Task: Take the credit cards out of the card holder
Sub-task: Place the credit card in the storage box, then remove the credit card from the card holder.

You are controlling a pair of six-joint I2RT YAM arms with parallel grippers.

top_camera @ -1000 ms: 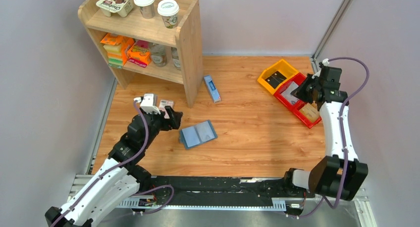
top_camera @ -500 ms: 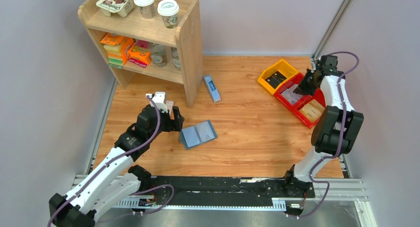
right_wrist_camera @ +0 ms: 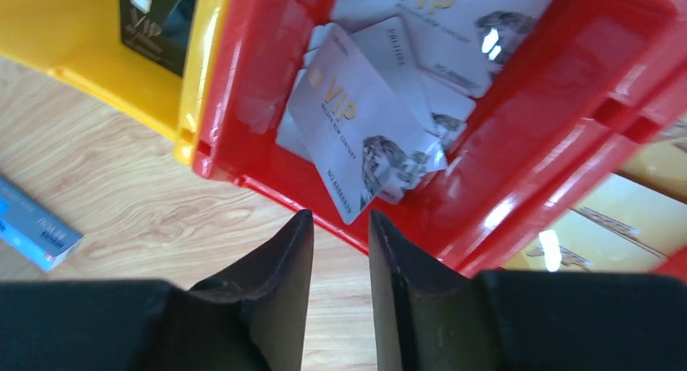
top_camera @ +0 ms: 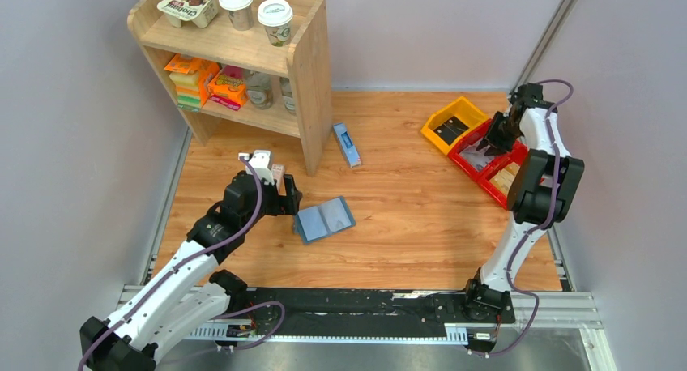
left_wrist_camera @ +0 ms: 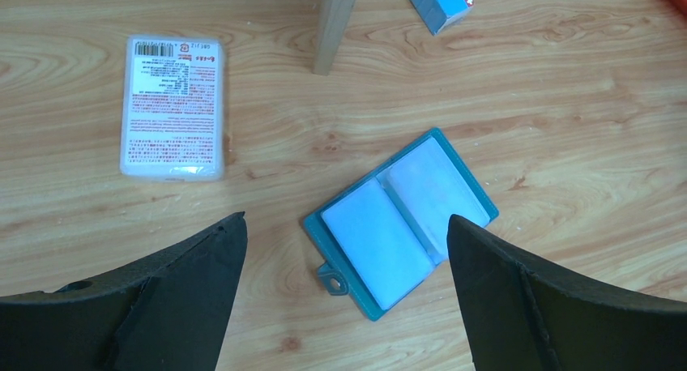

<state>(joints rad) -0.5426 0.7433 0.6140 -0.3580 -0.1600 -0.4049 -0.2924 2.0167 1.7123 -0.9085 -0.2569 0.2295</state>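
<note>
White VIP cards in red bin legible only from right wrist, just ahead of right pincer, slightly parted, empty, left pincer wide open above unfolded card holder.

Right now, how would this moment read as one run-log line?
left gripper: open, aimed at opened card holder | right gripper: slightly open, empty, over red bin | white cards: in bin

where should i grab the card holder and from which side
Likely the small tab at the middle of one short side, coming straight down from above. The card holder lies open and flat on the table, pockets up, so the tab is the only part that juts out for the fingers to pinch.
</note>
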